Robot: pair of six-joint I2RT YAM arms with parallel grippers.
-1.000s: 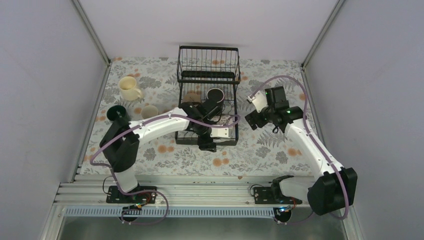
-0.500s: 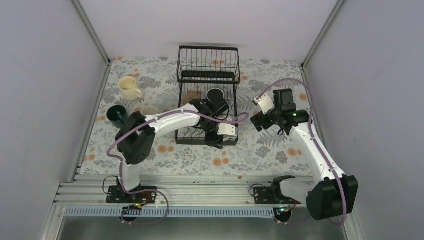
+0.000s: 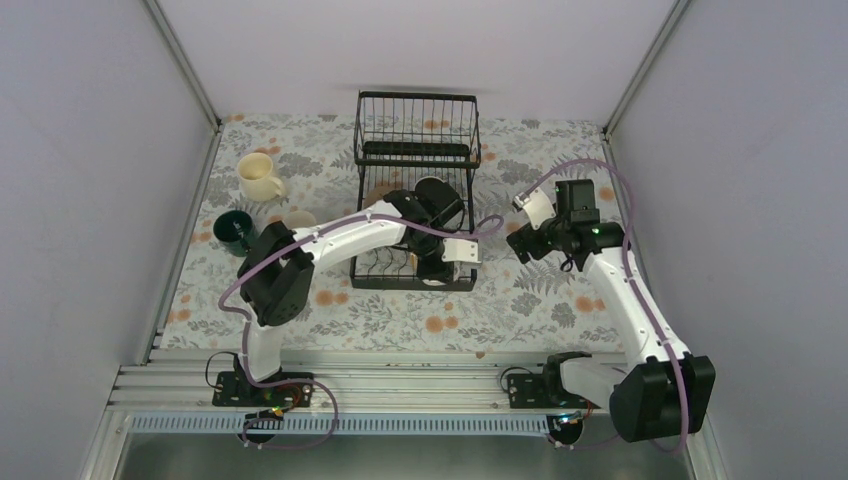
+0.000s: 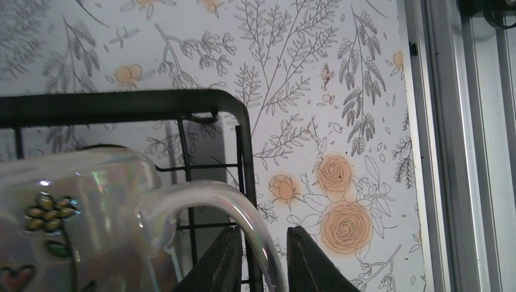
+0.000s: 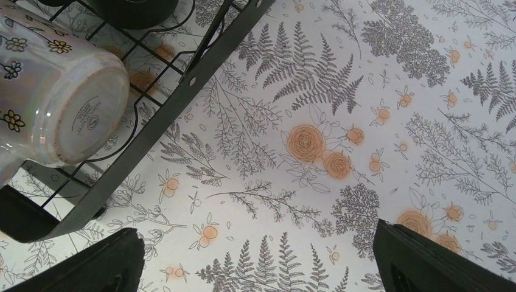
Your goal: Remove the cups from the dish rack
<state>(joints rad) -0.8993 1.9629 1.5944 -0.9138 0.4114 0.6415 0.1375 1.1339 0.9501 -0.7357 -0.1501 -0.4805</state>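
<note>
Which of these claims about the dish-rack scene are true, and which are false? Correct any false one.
1. The left gripper has its fingers on either side of the off-white mug's handle. True.
2. The right gripper is shut on a mug. False: it is open and holds nothing, over the tablecloth beside the dish rack.
3. The black mug sits in the dish rack. True.
4. The cream mug is inside the dish rack. False: it stands on the tablecloth, left of the rack.
5. The off-white mug stands upright. False: it is tipped over, its base towards the right wrist camera.
</note>
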